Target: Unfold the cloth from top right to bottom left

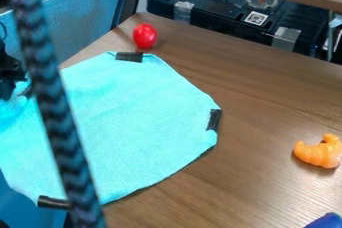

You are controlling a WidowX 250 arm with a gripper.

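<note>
The tool (16, 90) is at the left edge of the view, low over the left part of the turquoise cloth (143, 117). The material is bunched just under its tip, so I think it has a hold there, but I cannot tell if it is pinching the cloth or only touching it. From this place the cloth goes out wide and mostly flat over the left part of the wooden table (267, 92). A black braided cable (57, 107) crosses in front of it and hides a strip. Three black tape pieces mark the border: one at the top (129, 57), one at the right (214, 120) and one at the lower left (53, 202). In my judgement, the unfolding is in its late part, and the step in hand is to bring the left side outward and lay it down. The next move probably calls for a small pull toward the bottom left, kept low, then a soft release and a clean lift away. If the pull is too strong, the whole cloth may slide. Just beyond the upper border stands a red, egg-like thing (145, 36), near the cloth. An orange curved toy (318, 151) lies well apart, at the right.
</note>
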